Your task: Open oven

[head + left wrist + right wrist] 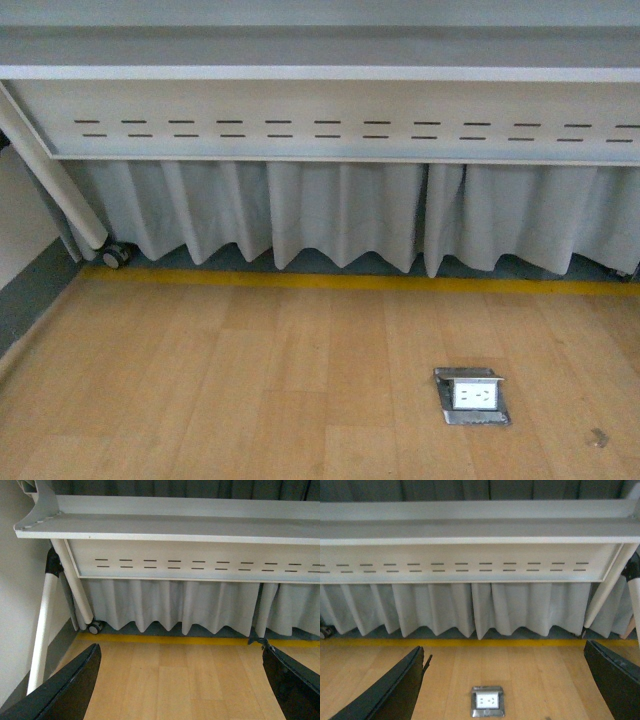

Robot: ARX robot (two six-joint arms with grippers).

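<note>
Wooden floor (pixel 250 390) holds a power socket (pixel 472 396); no legible writing.

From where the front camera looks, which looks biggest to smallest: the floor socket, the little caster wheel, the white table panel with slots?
1. White slotted table panel, spanning the whole picture.
2. Floor socket.
3. Caster wheel, though it sits farther from the camera, so its true size is uncertain.
</note>
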